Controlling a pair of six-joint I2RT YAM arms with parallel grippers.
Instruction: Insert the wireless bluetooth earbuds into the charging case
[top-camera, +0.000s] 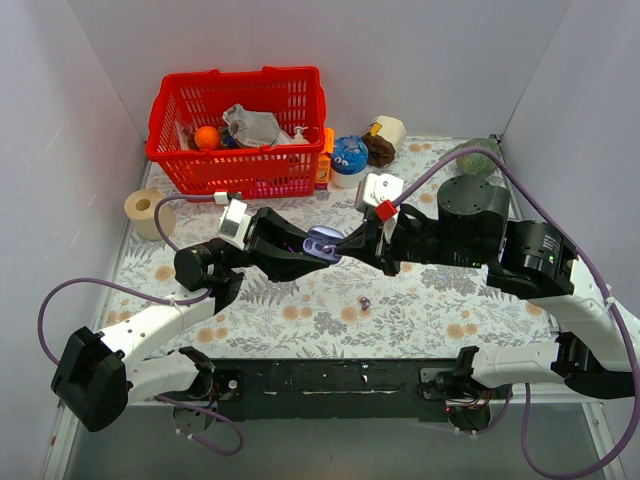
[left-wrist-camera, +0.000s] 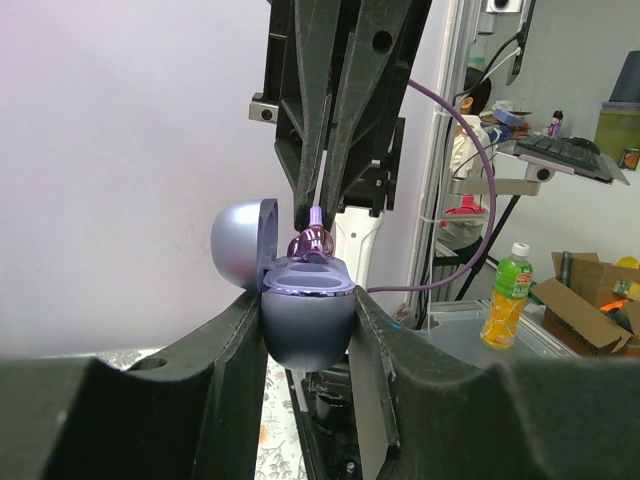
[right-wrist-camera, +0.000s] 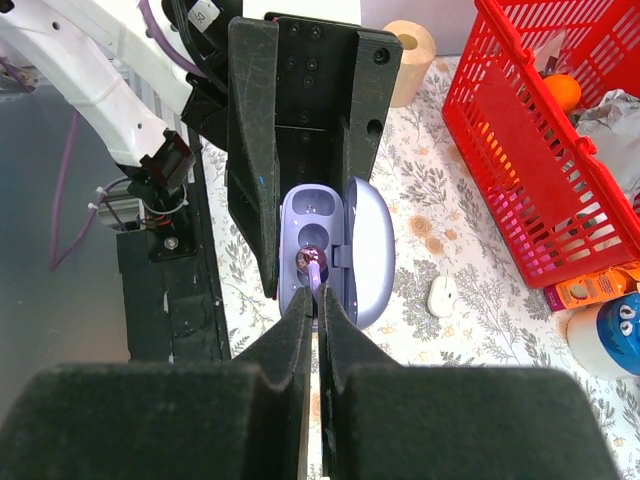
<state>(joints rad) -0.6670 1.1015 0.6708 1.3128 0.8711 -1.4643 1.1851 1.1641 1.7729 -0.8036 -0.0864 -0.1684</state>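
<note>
L gripper (top-camera: 303, 255) clamped on open charging case (left-wrist-camera: 308, 325); R gripper (right-wrist-camera: 318, 308) pinching earbud (left-wrist-camera: 311, 242) at case pocket. Other bud (top-camera: 364, 301) lies on table (top-camera: 300, 312), nearer.

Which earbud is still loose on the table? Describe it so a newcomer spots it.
Start at the red basket at the back and come forward to the charging case held mid-table. Just in front and slightly right, on the floral cloth, lies the loose earbud: a tiny shiny purple dot, alone, darker than the printed flowers around it.
</note>
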